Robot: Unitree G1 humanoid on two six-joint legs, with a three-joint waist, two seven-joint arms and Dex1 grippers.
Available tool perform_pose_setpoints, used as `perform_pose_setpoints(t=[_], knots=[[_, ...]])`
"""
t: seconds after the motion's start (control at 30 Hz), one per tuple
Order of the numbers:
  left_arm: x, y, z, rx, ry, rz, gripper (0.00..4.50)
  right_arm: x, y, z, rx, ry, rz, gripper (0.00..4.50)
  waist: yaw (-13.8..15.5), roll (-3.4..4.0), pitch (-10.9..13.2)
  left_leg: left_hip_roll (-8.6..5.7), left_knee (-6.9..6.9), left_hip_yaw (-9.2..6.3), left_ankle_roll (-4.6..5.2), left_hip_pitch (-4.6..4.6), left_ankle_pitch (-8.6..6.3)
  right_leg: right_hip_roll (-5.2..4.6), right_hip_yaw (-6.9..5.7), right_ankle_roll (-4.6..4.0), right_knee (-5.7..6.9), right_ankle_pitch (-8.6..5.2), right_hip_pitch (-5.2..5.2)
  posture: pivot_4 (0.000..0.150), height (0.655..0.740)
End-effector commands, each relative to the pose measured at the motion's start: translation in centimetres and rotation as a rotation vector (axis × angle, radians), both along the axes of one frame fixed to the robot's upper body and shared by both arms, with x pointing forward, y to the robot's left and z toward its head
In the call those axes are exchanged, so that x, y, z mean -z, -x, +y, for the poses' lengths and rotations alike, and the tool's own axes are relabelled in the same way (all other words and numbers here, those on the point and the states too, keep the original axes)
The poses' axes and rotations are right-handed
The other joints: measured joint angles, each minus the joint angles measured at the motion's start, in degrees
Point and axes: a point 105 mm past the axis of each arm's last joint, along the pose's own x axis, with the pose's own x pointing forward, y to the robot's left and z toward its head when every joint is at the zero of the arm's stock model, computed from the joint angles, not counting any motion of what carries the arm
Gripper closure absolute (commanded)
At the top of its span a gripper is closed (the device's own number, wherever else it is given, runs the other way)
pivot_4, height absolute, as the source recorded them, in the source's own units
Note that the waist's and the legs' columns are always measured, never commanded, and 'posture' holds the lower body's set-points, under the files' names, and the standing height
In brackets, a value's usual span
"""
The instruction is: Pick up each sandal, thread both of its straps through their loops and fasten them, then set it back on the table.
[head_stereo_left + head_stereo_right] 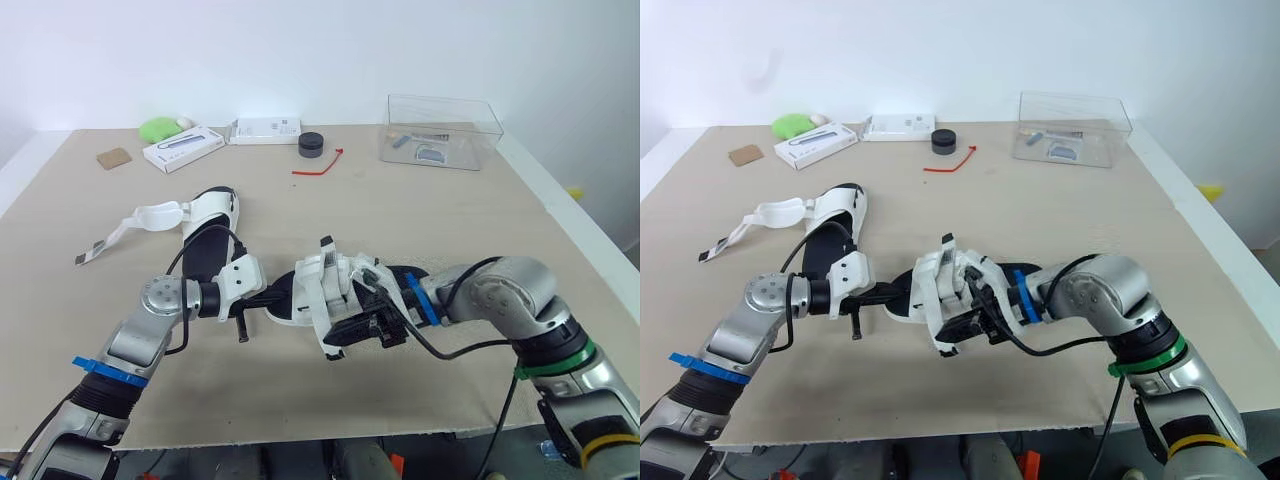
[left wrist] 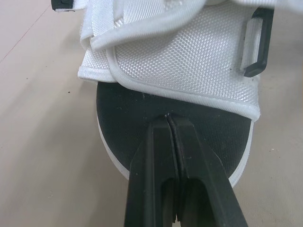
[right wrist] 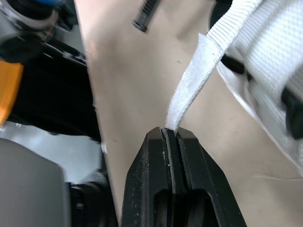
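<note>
The other sandal (image 1: 208, 232) lay flat on the table (image 1: 420, 215), at about ten o'clock from the one I was working on. Its loose strap (image 1: 150, 215) trailed away toward nine o'clock.

My left gripper (image 2: 169, 119) was fully closed, its two black fingers (image 2: 149, 156) pressed together with no gap. Their tips sat against the black footbed just below the white upper. I could not tell whether they pinched anything there.

The sandal (image 1: 322, 285) itself sat low at six o'clock from the table's middle, between my two grippers. A black loop (image 2: 258, 45) stood out at the side of its upper.

At the sandal's five o'clock my right gripper (image 3: 171, 133) was clamped on the end of a white strap (image 3: 199, 71). The strap ran up from between my fingertips to the sandal's white webbing.

Well apart, at two o'clock near the far edge, stood a clear box (image 1: 440, 130) with small items inside.
</note>
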Motion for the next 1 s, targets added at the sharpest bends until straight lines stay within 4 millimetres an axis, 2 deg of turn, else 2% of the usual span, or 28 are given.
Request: perform_pose_setpoints(t=[0.03, 0.1, 0.2, 0.3, 0.47, 0.63, 0.83, 1.0], knots=[[1.5, 0.2, 0.5, -0.012, -0.046, 0.051, 4.50, -3.6, -1.6, 1.0, 0.034, -0.094, -0.007, 4.44, 0.0, 0.00, 0.0, 0.00, 0.00, -0.01, 0.00, 0.00, 0.00, 0.00, 0.00, -0.02, 0.00, 0.01, 0.00, 0.150, 0.7261], [1.5, 0.2, 0.4, -0.009, -0.045, 0.050, 4.50, -5.3, -2.7, 1.9, 0.058, -0.131, 0.006, 4.44, 0.0, 0.02, 0.0, 0.03, 0.02, -0.03, 0.00, 0.01, 0.01, 0.05, 0.00, -0.07, 0.00, 0.05, 0.01, 0.150, 0.7261], [1.5, 0.1, 0.2, -0.006, -0.041, 0.048, 4.50, -6.5, -3.9, 3.0, 0.093, -0.146, 0.024, 4.44, 0.1, 0.00, 0.0, 0.03, 0.02, -0.13, -0.01, -0.01, 0.02, 0.11, -0.05, -0.26, 0.02, 0.16, 0.01, 0.150, 0.7261], [1.5, 0.0, 0.0, -0.006, -0.038, 0.045, 4.50, -5.7, -5.3, 3.4, 0.152, -0.097, 0.009, 4.44, 0.1, 0.00, 0.0, 0.03, 0.00, -0.19, -0.03, -0.11, 0.00, 0.06, -0.12, -0.41, -0.01, 0.20, 0.00, 0.150, 0.7261], [1.5, 0.1, 0.1, -0.009, -0.036, 0.044, 4.50, -4.1, -6.1, 2.9, 0.195, -0.035, 0.029, 4.44, 0.1, 0.01, 0.0, -0.17, 0.00, -0.17, -0.04, -0.25, -0.02, -0.22, -0.21, -0.29, -0.03, 0.14, -0.08, 0.150, 0.7261], [1.5, 0.2, 0.3, -0.015, -0.039, 0.046, 4.50, -3.6, -6.0, 2.6, 0.202, -0.005, 0.065, 4.44, 0.1, 0.01, 0.0, -0.23, 0.00, -0.20, -0.04, -0.24, -0.02, -0.33, -0.36, -0.26, -0.02, 0.15, -0.06, 0.150, 0.7261], [1.6, 0.3, 0.3, -0.014, -0.043, 0.047, 4.50, -3.9, -5.5, 2.7, 0.183, -0.029, 0.133, 4.44, 0.1, 0.01, 0.0, -0.22, 0.00, -0.25, -0.04, -0.24, -0.02, -0.32, -0.40, -0.27, -0.02, 0.15, -0.06, 0.150, 0.7261], [1.7, 0.3, 0.3, -0.013, -0.044, 0.046, 4.50, -3.0, -5.2, 2.6, 0.179, -0.007, 0.153, 4.44, 0.0, 0.01, 0.0, -0.23, 0.00, -0.25, -0.04, -0.25, -0.02, -0.33, -0.40, -0.26, -0.03, 0.15, -0.06, 0.150, 0.7261]])
